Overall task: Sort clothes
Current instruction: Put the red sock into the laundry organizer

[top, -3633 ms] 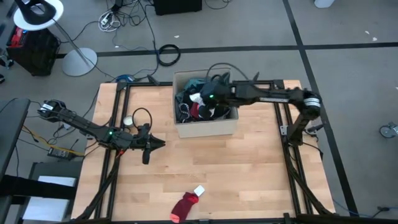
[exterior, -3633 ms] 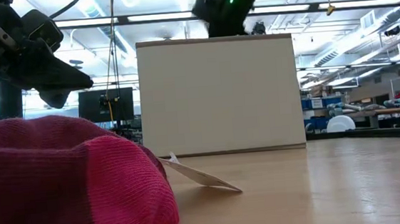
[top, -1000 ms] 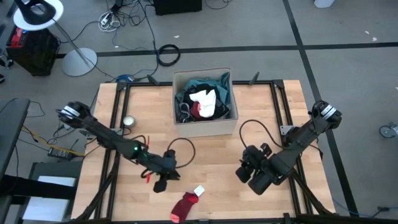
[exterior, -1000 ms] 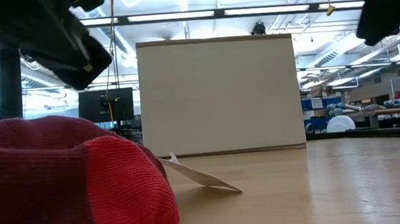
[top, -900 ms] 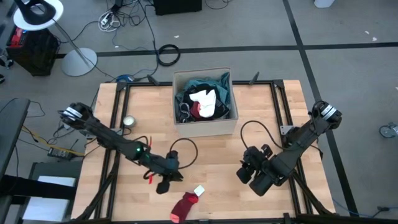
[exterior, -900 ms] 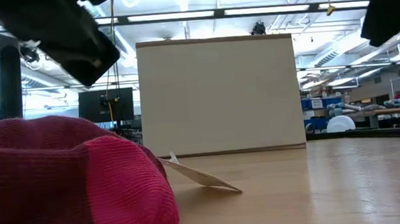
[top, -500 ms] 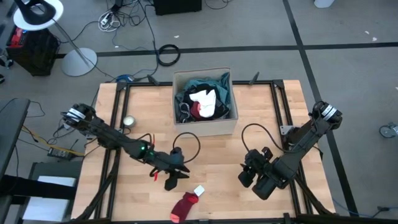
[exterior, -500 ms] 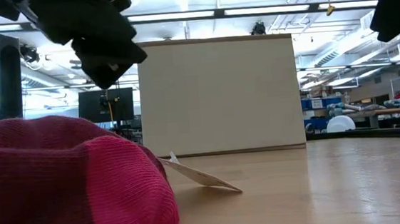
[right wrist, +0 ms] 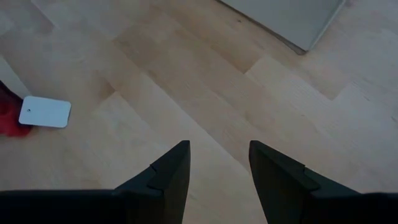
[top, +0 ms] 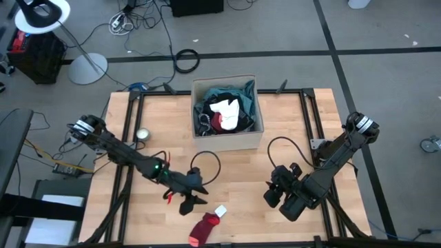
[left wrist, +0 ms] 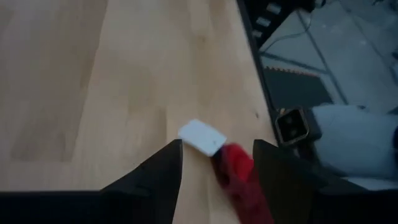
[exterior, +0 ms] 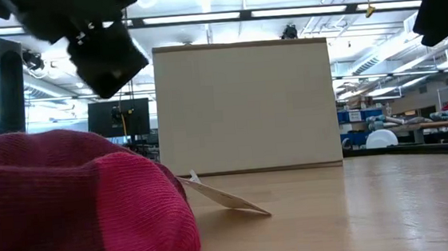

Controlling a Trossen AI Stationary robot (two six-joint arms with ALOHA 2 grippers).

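The red sock [top: 204,229] is lying on the bare wood near the front edge of the table [top: 289,145], well apart from the cardboard box [top: 227,141] in which the remaining clothes [top: 227,110] are heaped. Its long axis is being shown in the high view as a slant, with the white tag [top: 221,211] at the end turned toward the box and the red toe end pointing to the table's front edge.

The left gripper [top: 195,201] is being held just beside that tagged end, on the box side and slightly to the left. In the left wrist view its fingers [left wrist: 163,168] are standing apart, and the tag [left wrist: 201,136] and red fabric [left wrist: 239,171] are being framed between them, untouched. The sock is judged to be the left arm's pick.

The right gripper [top: 284,198] is being held farther off over the table's right half, its fingers [right wrist: 171,167] also apart and holding nothing.
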